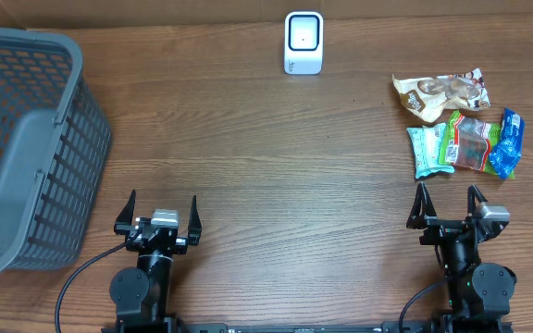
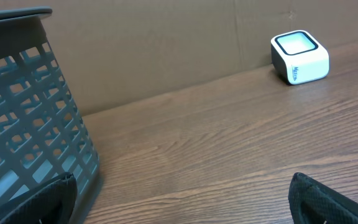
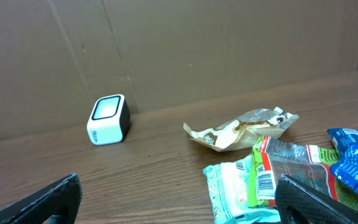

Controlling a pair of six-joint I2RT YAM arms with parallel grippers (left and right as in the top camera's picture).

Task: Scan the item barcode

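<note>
A white barcode scanner (image 1: pixel 303 43) stands at the table's far edge, also the white scanner (image 2: pixel 299 57) in the left wrist view and the scanner (image 3: pixel 108 119) in the right wrist view. Several snack packets lie at the right: a tan packet (image 1: pixel 440 93), a pale teal packet (image 1: pixel 428 151), a green and red packet (image 1: pixel 470 142) with a barcode showing (image 3: pixel 265 180), and a blue packet (image 1: pixel 506 143). My left gripper (image 1: pixel 159 215) stands open near the front edge, holding nothing. My right gripper (image 1: pixel 450 204) stands open just in front of the packets, holding nothing.
A large grey plastic basket (image 1: pixel 26 148) stands at the left, close beside my left gripper; the basket wall (image 2: pixel 30 124) fills the left of the left wrist view. A brown cardboard wall (image 3: pixel 179 50) backs the table.
</note>
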